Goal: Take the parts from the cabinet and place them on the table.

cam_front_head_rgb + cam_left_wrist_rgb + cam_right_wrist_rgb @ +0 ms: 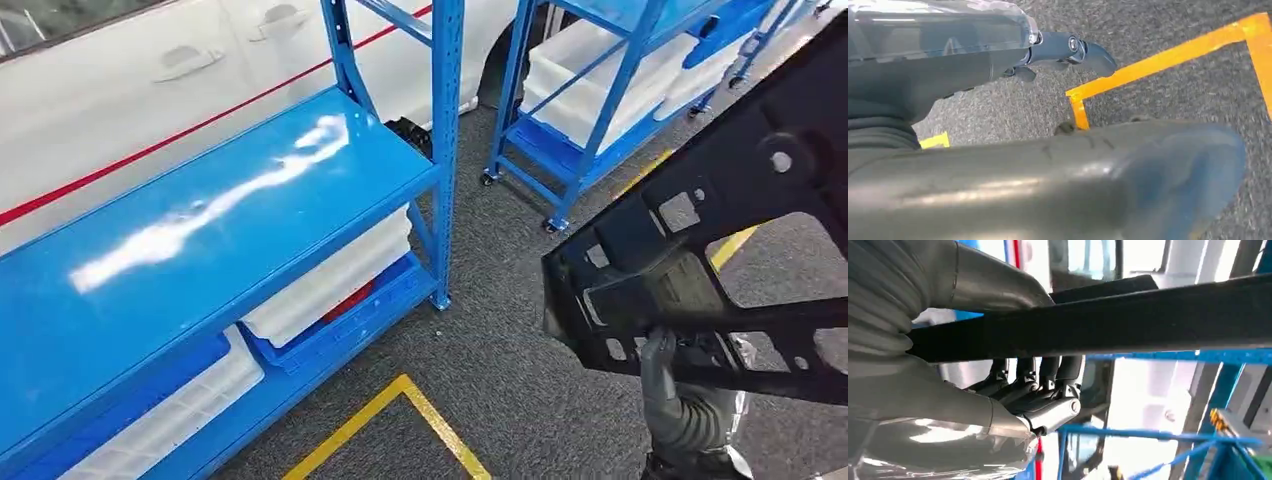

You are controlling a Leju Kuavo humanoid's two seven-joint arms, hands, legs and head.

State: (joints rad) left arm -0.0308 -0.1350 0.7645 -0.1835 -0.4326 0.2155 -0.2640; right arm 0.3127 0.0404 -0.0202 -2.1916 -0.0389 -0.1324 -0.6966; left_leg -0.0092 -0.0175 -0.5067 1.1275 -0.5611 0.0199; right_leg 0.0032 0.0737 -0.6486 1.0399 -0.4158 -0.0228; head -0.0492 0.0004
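1. Right now, biggest thing in the head view: the blue cabinet (200,230), its glossy top shelf bare and catching the light, a white car (130,70) with a red stripe just behind it.
2. Lower shelves of that cabinet carry white bins (330,275) and a blue crate (350,325); something red peeks between them, though what the bins hold I cannot tell.
3. Second blue rack (600,110) on castors stands well apart across the grey carpet, white bins on it too.
4. Black part (700,270), a flat perforated frame, is up in the air at the right, clear of both racks.
5. Right hand (1013,390) grips that frame, dark fingers curled under its edge, thumb over the top.
6. Left hand (1068,50) hangs above the carpet and yellow floor tape (1168,60), nothing in it, fingers stretched out.
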